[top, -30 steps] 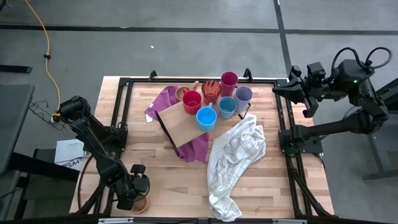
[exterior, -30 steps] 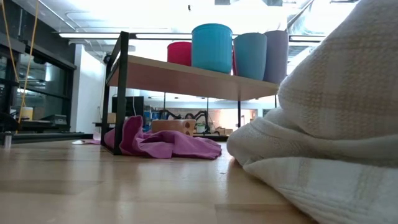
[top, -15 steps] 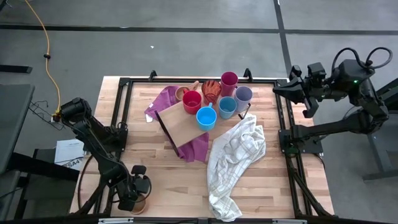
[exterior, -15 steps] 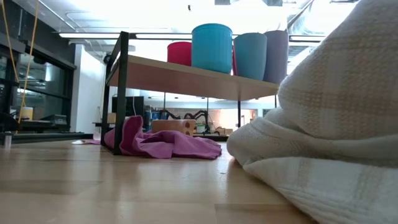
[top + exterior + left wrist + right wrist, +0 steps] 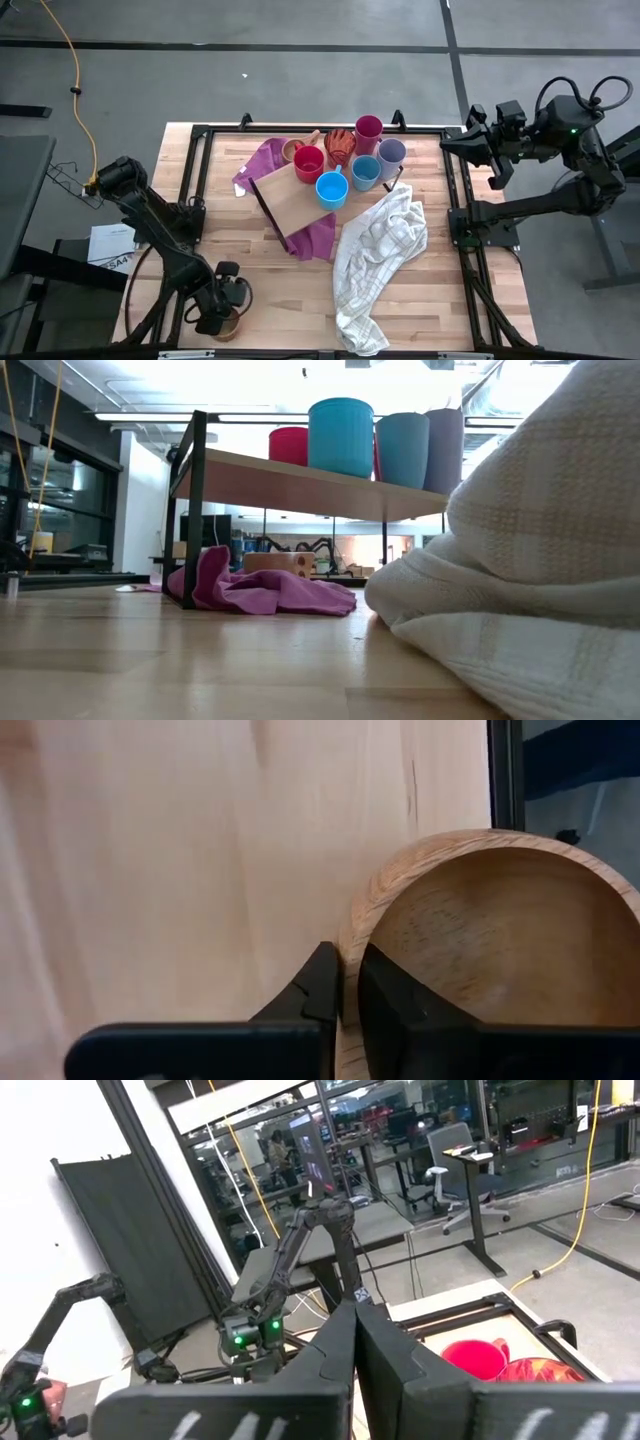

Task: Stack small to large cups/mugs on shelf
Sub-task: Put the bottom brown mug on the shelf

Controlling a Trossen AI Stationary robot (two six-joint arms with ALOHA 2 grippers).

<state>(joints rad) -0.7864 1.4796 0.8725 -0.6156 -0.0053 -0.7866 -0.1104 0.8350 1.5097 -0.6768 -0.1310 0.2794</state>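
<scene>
1. While the left tool [image 5: 342, 995] pinches the rim of the wooden cup [image 5: 480, 950], one finger inside and one outside, the lift should go straight up so the cup does not tip.
2. That cup sits at the bench's [image 5: 260, 290] near left corner, close to the edge, well apart from the shelf [image 5: 295, 205] where the red cup [image 5: 309, 163] and blue cup [image 5: 331, 189] stand.
3. Open bench lies between; the white towel [image 5: 375, 260] is off to the side.
4. The right tool [image 5: 355, 1335], pressed shut on nothing, waits high off the far right side.
</scene>
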